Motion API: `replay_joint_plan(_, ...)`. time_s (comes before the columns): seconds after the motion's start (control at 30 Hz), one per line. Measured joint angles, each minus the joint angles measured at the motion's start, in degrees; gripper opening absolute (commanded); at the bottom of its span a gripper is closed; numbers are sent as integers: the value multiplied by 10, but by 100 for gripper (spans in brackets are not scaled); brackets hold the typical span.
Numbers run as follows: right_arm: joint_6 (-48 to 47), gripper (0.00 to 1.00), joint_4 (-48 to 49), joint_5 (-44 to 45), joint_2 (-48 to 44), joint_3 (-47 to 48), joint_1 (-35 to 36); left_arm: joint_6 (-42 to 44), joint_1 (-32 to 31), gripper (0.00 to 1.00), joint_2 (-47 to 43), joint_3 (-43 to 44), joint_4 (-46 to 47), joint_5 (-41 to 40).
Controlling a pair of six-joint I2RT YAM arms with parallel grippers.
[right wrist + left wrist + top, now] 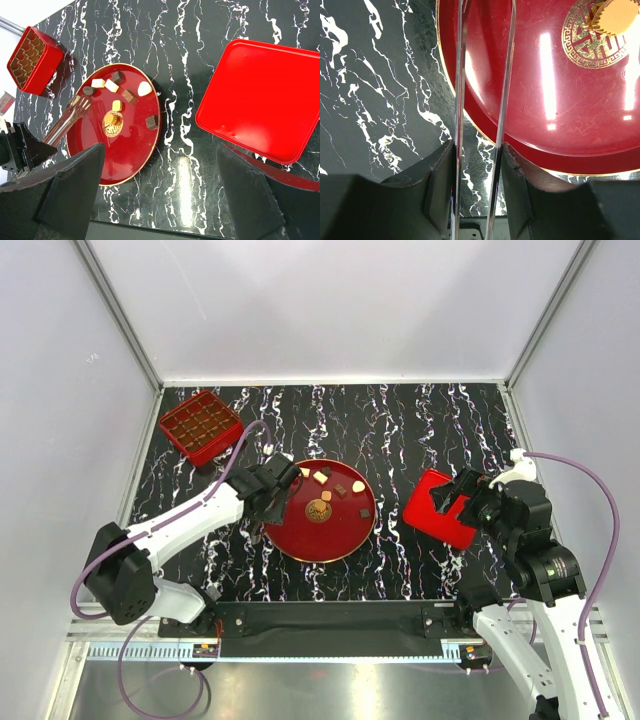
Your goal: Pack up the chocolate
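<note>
Several chocolate pieces (341,489), dark, tan and cream-white, lie on the far half of the round red plate (300,538). They also show in the right wrist view (129,96). One tan round piece (615,15) sits on the plate's gold emblem (580,45). My left gripper (272,490) is shut on metal tongs (461,75), whose tips reach over the plate's left rim near a dark round piece (88,90). The red compartment box (200,425) stands at the far left. My right gripper (468,496) is open and empty, above the flat red lid (436,510).
The lid (260,100) lies right of the plate (125,160) on the black marbled table. The box (32,60) is near the table's far left corner. White walls enclose the table on three sides.
</note>
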Motion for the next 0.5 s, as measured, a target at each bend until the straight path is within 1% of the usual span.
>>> replay_joint_plan(0.2,0,100,0,0,-3,0,0,0,-3,38,0,0,-6,0)
replay_joint_plan(0.5,0,100,0,0,-7,0,0,-2,-7,36,-12,16,-41,-1)
